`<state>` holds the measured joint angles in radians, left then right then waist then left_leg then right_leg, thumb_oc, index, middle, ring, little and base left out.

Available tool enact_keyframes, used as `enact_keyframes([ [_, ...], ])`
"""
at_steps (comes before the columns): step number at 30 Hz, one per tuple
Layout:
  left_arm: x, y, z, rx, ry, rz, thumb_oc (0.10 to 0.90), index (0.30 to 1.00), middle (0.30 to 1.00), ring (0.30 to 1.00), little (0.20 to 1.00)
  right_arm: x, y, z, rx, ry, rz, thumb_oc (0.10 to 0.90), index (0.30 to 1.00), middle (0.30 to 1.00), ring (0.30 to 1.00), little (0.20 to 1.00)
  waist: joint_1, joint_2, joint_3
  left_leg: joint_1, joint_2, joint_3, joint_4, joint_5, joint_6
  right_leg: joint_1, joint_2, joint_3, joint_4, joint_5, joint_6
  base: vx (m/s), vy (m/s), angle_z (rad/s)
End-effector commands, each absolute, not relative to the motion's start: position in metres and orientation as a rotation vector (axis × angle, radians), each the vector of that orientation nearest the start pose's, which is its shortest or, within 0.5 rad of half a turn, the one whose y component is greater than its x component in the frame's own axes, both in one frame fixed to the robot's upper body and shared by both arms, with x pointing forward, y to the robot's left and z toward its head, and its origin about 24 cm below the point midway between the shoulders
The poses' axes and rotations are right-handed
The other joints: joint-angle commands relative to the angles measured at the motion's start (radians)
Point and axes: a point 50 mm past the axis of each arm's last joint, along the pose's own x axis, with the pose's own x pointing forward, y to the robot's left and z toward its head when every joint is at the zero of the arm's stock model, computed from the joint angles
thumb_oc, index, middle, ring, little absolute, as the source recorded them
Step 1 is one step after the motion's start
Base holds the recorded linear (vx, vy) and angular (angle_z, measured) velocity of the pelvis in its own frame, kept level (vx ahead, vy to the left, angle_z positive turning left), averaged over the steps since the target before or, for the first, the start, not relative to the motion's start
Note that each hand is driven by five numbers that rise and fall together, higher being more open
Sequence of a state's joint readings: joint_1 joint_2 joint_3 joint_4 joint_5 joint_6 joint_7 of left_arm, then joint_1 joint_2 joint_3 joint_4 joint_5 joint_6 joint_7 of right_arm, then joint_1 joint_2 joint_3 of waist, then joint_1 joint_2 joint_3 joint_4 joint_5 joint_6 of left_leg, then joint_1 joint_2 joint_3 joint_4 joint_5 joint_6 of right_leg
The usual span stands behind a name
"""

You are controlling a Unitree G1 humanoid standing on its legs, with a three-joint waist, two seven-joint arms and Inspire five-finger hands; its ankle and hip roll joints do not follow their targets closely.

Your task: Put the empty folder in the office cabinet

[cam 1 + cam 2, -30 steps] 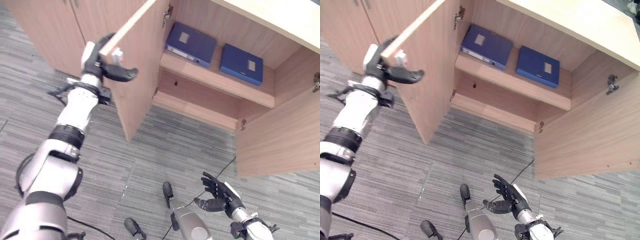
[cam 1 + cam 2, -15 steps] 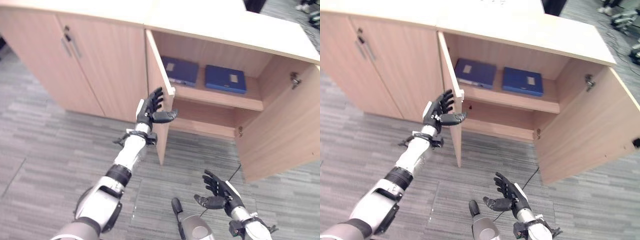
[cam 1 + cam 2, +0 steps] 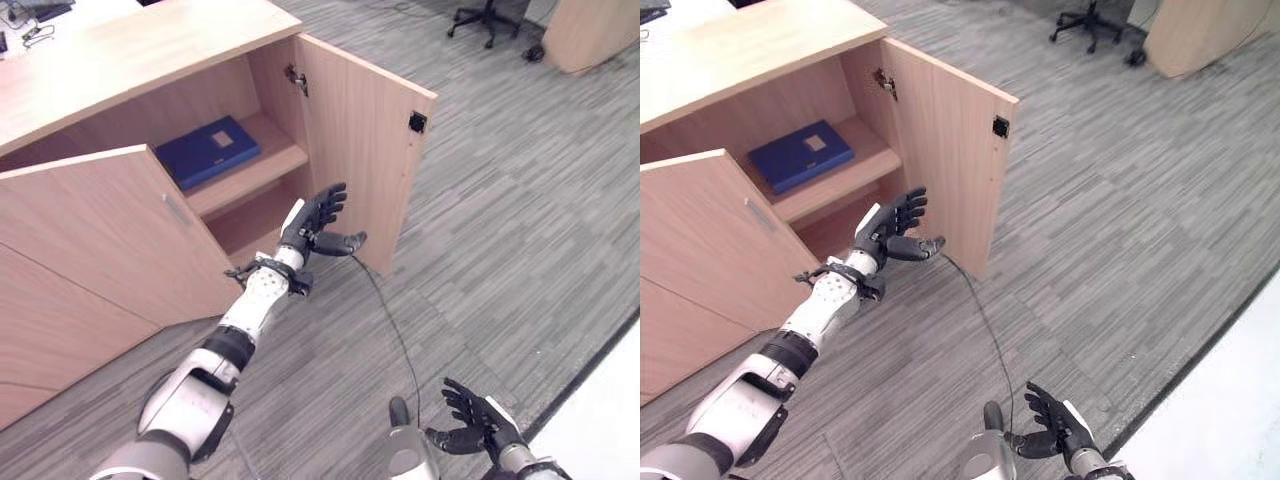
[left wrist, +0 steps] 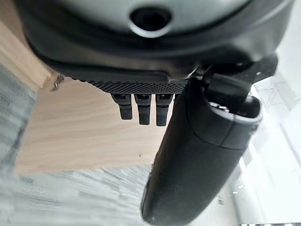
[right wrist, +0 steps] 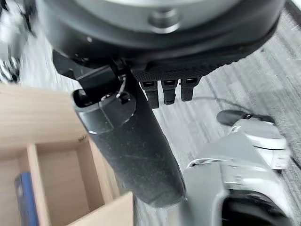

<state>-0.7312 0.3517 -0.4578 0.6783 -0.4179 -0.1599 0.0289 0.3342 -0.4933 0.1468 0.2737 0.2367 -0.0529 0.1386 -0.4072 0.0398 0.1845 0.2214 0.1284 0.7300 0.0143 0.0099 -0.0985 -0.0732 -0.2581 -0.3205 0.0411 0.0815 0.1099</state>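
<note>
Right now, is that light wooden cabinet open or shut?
Open: both light wooden cabinet doors stand swung outward, showing a blue folder flat on the shelf inside.

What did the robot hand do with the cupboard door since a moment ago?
The left robot hand let go of the left door's edge and now hangs open in front of the cabinet. The view also swung round. The right robot hand stayed low and open; a blue folder stayed shelved.
</note>
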Motion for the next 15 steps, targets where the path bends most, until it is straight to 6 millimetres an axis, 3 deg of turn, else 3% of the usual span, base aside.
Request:
enact_keyframes([
  [1, 0.370, 0.133, 0.182, 0.202, -0.435, -0.321, 0.800, 0.900, 0.900, 0.900, 0.900, 0.188, -0.248, -0.008, -0.226, 0.268, 0.137, 0.800, 0.900, 0.900, 0.900, 0.900, 0.015, 0.003, -0.061, -0.020, 0.034, -0.057, -0.031, -0.063, -0.003, -0.001, 0.023, 0.027, 0.000, -0.049, 0.106, 0.03, -0.222, 0.08],
  [4, 0.354, 0.136, 0.168, 0.172, -0.435, -0.373, 0.800, 0.900, 0.900, 0.900, 0.900, 0.197, -0.251, -0.006, -0.190, 0.241, 0.097, 0.800, 0.900, 0.900, 0.900, 0.900, 0.035, 0.013, -0.057, -0.038, 0.080, -0.097, -0.018, -0.019, -0.036, 0.012, 0.066, 0.027, -0.007, -0.084, 0.077, 0.05, -0.327, 0.31],
  [5, 0.339, 0.141, 0.150, 0.136, -0.410, -0.402, 0.800, 0.900, 0.900, 0.900, 0.900, 0.203, -0.249, -0.006, -0.189, 0.232, 0.097, 0.800, 0.900, 0.900, 0.900, 0.900, 0.078, 0.013, -0.047, -0.065, 0.095, -0.205, 0.054, 0.003, -0.055, 0.024, 0.105, 0.051, -0.015, -0.111, 0.049, 0.04, -0.245, 0.01],
  [6, 0.338, 0.142, 0.150, 0.135, -0.407, -0.401, 0.800, 0.900, 0.900, 0.900, 0.900, 0.203, -0.248, -0.006, -0.189, 0.233, 0.099, 0.800, 0.900, 0.900, 0.900, 0.900, 0.074, 0.013, -0.049, -0.069, 0.100, -0.208, 0.061, 0.000, -0.058, 0.026, 0.107, 0.049, -0.016, -0.113, 0.047, -0.03, -0.273, -0.21],
  [7, 0.331, 0.150, 0.142, 0.116, -0.391, -0.389, 0.800, 0.900, 0.900, 0.900, 0.900, 0.207, -0.245, -0.005, -0.194, 0.225, 0.115, 0.800, 0.900, 0.900, 0.900, 0.900, 0.095, 0.000, -0.045, -0.102, 0.091, -0.276, 0.139, 0.013, -0.044, 0.018, 0.118, 0.063, -0.019, -0.100, 0.021, -0.05, -0.174, -0.35],
  [9, 0.311, 0.167, 0.114, 0.110, -0.321, -0.360, 0.800, 0.900, 0.900, 0.900, 0.900, 0.212, -0.238, -0.007, -0.203, 0.229, 0.142, 0.800, 0.900, 0.900, 0.900, 0.900, 0.164, -0.023, -0.039, -0.129, 0.003, -0.481, 0.258, -0.027, -0.013, 0.020, 0.139, 0.136, -0.033, -0.100, 0.005, -0.01, -0.177, -0.51],
  [10, 0.293, 0.178, 0.088, 0.086, -0.249, -0.321, 0.800, 0.900, 0.900, 0.900, 0.900, 0.213, -0.232, -0.012, -0.206, 0.246, 0.162, 0.800, 0.900, 0.900, 0.900, 0.900, 0.219, -0.028, -0.027, -0.144, -0.089, -0.621, 0.250, -0.094, 0.016, 0.018, 0.163, 0.198, -0.050, -0.092, 0.010, 0.00, -0.073, -0.98],
  [11, 0.293, 0.178, 0.088, 0.087, -0.249, -0.321, 0.800, 0.900, 0.900, 0.900, 0.900, 0.213, -0.232, -0.012, -0.206, 0.246, 0.163, 0.800, 0.900, 0.900, 0.900, 0.900, 0.218, -0.031, -0.030, -0.147, -0.092, -0.621, 0.246, -0.089, 0.017, 0.014, 0.159, 0.198, -0.051, -0.090, 0.010, -0.03, -0.016, -1.83],
  [12, 0.284, 0.186, 0.077, 0.067, -0.214, -0.285, 0.800, 0.900, 0.900, 0.900, 0.900, 0.215, -0.228, -0.013, -0.214, 0.250, 0.174, 0.800, 0.900, 0.900, 0.900, 0.900, 0.251, -0.039, -0.027, -0.163, -0.149, -0.704, 0.240, -0.129, 0.024, 0.008, 0.166, 0.231, -0.062, -0.078, 0.018, -0.02, 0.005, -1.75],
  [13, 0.275, 0.191, 0.065, 0.029, -0.176, -0.257, 0.800, 0.900, 0.900, 0.900, 0.900, 0.216, -0.227, -0.015, -0.224, 0.256, 0.179, 0.800, 0.900, 0.900, 0.900, 0.900, 0.284, -0.044, -0.023, -0.180, -0.177, -0.780, 0.213, -0.175, 0.040, 0.009, 0.169, 0.249, -0.071, -0.078, 0.025, -0.04, -0.001, -1.53],
  [15, 0.257, 0.202, 0.044, 0.038, -0.096, -0.229, 0.800, 0.900, 0.900, 0.900, 0.900, 0.217, -0.227, -0.020, -0.236, 0.270, 0.163, 0.800, 0.900, 0.900, 0.900, 0.900, 0.321, -0.060, -0.024, -0.224, -0.197, -0.837, 0.151, -0.182, 0.057, 0.016, 0.165, 0.260, -0.091, -0.070, 0.030, -0.03, -0.010, -0.58],
])
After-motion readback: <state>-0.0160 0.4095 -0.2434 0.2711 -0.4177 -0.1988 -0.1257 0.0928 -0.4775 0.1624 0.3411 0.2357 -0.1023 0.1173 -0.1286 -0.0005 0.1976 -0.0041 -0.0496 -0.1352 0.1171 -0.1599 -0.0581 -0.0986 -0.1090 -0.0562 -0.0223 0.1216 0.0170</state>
